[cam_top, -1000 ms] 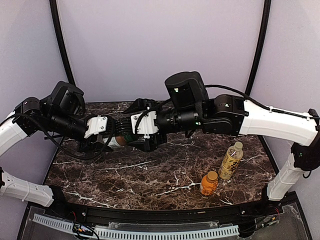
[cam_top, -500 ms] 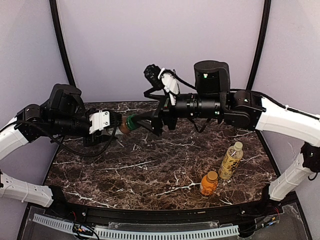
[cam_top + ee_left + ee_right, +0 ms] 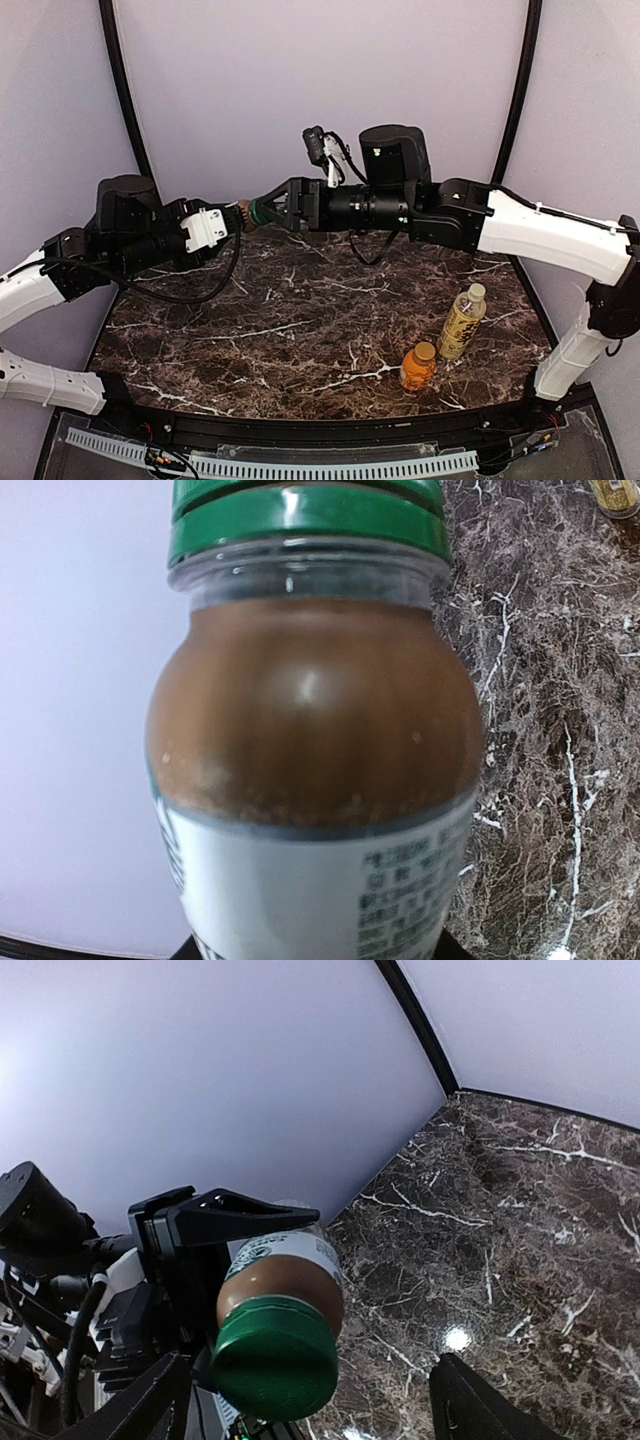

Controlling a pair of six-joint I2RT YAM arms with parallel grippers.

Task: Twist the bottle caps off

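- The left gripper (image 3: 230, 222) is shown closed on the brown bottle (image 3: 244, 213). In the right wrist view one of its black fingers (image 3: 235, 1218) is seen lying along the upper side of the bottle, next to the white label.
- The brown bottle is held on its side in the air, clear of the desk (image 3: 300, 330). It is placed above the far edge, left of the middle, with its neck directed toward the right arm.
- The green cap (image 3: 276, 1360) is seated on the neck. In the left wrist view it is seen at the top, above the clear collar and the brown contents, with the printed white label below.
- The right gripper (image 3: 272, 207) is presented end-on to the cap with its jaws spread wide, not closed on anything.
- In the right wrist view its two fingers (image 3: 470, 1410) are seen on either side of the cap. Bare desk is visible between the cap and one finger. The other finger lies close beside the cap, and contact cannot be made out.
- The orange bottle (image 3: 418, 367) is stood upright near the near right corner of the desk, with its orange cap on.
- The yellow-labelled bottle (image 3: 462, 322) is stood upright just beside it, farther from the near edge, with a pale cap on. Whether the two touch cannot be told.
- Both standing bottles are well apart from the two grippers.
- The desk top is of dark stone pattern veined in white, and a pale lilac wall (image 3: 300, 90) rises behind its far edge.
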